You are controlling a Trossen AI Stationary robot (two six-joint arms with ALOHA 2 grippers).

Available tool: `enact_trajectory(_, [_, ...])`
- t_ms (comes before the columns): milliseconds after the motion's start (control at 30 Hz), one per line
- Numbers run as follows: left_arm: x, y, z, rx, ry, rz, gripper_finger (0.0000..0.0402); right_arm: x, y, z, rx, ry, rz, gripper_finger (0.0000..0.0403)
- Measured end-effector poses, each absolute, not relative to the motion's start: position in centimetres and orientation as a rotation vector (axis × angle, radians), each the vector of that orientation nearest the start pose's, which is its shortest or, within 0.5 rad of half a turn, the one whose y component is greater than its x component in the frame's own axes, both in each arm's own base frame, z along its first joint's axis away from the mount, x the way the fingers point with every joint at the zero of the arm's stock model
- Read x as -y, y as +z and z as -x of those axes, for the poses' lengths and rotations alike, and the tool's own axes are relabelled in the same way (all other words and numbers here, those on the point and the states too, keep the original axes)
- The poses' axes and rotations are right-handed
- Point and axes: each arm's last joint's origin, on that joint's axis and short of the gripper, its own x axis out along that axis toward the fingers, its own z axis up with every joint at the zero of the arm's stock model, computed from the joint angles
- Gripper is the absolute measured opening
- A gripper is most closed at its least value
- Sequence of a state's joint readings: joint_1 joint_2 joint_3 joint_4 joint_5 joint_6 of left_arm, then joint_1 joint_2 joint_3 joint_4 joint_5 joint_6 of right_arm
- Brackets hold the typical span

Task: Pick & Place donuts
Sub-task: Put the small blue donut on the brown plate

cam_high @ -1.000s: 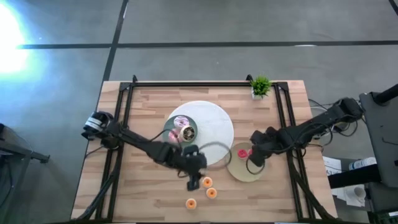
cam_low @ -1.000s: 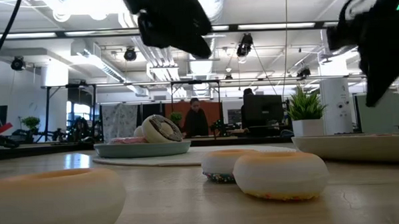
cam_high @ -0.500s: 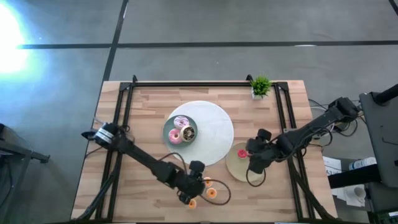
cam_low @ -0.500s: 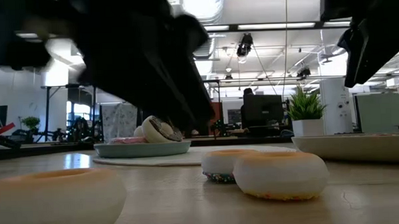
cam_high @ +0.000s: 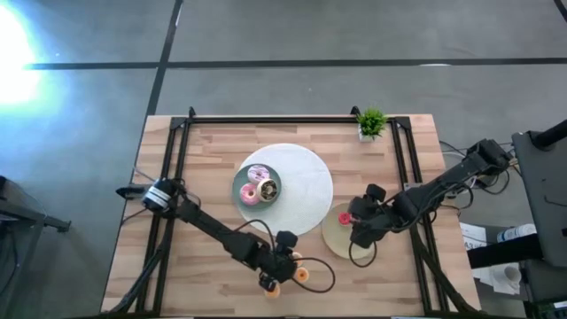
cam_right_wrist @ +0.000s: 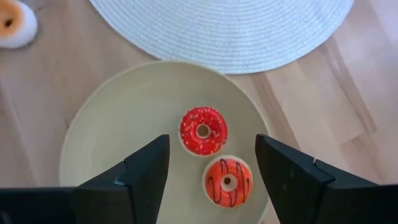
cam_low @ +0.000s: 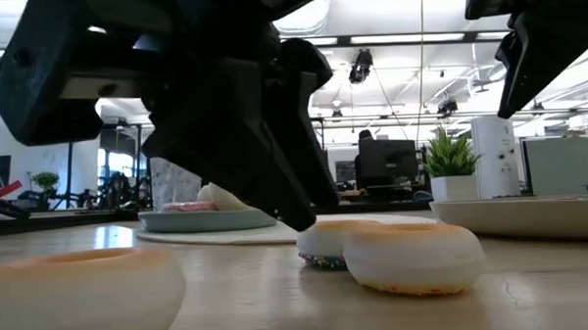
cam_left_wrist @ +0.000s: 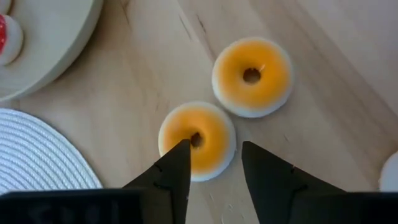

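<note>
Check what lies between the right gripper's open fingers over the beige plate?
In the right wrist view, the right gripper frames a red sprinkled donut and an orange chocolate-drizzled donut, both on the beige plate.

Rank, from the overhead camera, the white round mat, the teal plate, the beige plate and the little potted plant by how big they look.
1. White round mat, clearly the largest.
2. Beige plate and teal plate: they look about alike, and the right arm covers part of the beige one, so I won't rank them.
3. Potted plant, smallest.

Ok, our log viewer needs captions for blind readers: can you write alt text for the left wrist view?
The left gripper hangs open over an orange donut on the wooden table, one finger tip over the donut's hole. A second orange donut lies just beyond it, with the edge of a white woven mat and a beige plate to one side.
</note>
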State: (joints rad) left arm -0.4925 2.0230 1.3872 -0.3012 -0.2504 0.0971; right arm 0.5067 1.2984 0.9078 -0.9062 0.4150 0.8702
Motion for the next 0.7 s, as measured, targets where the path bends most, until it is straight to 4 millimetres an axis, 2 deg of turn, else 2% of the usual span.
enact_trajectory(267, [19.7, 14.4, -38.6, -0.874, -0.306, -0.427, 0.0083, -9.9, 22.9, -20.2, -1.063, -0.422, -0.208, 0.0228])
enact_trajectory(433, [19.3, 14.3, -38.7, -0.895, -0.238, -0.356, 0.0068, -9.9, 22.9, -20.2, -1.057, -0.434, -0.229, 0.0228])
enact_trajectory(600, [17.5, 16.2, -38.5, -0.937, -0.162, -0.207, 0.0011, -10.1, 23.1, -20.6, -1.020, -0.392, -0.231, 0.0228])
enact_trajectory(700, [15.8, 19.1, -38.3, -0.929, -0.147, -0.077, 0.0003, -10.8, 23.5, -21.4, -0.948, -0.285, -0.187, 0.0228])
